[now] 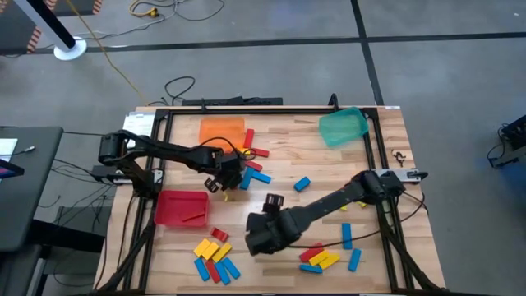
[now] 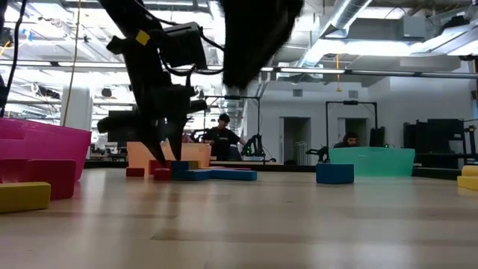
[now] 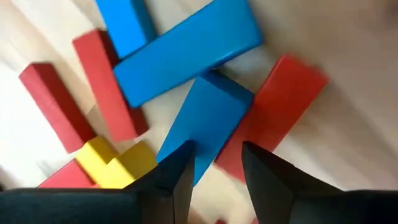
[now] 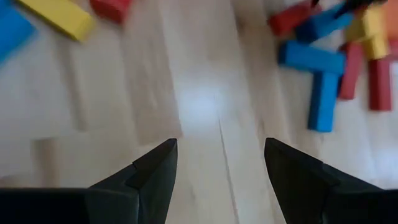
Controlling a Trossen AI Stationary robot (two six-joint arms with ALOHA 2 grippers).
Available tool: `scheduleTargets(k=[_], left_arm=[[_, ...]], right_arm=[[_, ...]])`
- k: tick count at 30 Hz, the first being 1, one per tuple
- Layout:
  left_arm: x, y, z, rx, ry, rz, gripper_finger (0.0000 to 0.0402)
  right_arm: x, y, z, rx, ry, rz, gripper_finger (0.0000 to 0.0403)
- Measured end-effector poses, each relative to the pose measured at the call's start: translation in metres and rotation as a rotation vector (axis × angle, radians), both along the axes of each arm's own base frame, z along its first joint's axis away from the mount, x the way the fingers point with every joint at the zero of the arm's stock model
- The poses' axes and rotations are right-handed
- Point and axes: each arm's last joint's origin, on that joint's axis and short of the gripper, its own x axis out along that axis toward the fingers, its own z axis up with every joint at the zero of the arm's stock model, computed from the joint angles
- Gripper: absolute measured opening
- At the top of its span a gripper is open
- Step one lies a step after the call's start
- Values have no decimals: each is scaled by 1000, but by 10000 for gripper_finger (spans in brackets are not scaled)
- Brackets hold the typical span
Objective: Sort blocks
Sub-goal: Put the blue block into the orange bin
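Note:
Red, blue and yellow blocks lie flat on the wooden table in groups: a central pile beside the orange bin, a near-left group and a near-right group. My left gripper has just closed, most likely on a block, low over the central pile. In the left wrist view the near ends of a blue block and a red block show in the gap between its fingers. My right gripper is open, above bare wood between the two near groups. My left gripper comes at the central pile from above, pointing down, and in the low view its fingers reach block height. One finger overlaps the blue block's near end. I cannot tell whether it touches.
An orange bin and a green bin stand at the far edge. A red bin at the left holds one red block. A lone blue block lies right of centre. People stand in the room beyond the table.

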Motion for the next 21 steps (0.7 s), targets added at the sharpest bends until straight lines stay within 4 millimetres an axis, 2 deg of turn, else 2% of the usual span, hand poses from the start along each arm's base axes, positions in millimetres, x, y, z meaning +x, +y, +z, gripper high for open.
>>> scheduleTargets(k=[5,10,15,21], left_arm=[[0,-15,0,-46,-3,9,126],[1,-34,0,-71,-17,12,125],[0,-52,0,-67,-22,3,125],[-1,-68,0,-70,-44,23,125]], right_arm=[[2,-33,-41,-33,103,-111,260],[-13,-61,-70,-92,274,-138,260],[-30,-73,-67,-99,447,-53,260],[-39,-80,-52,-74,551,106,260]])
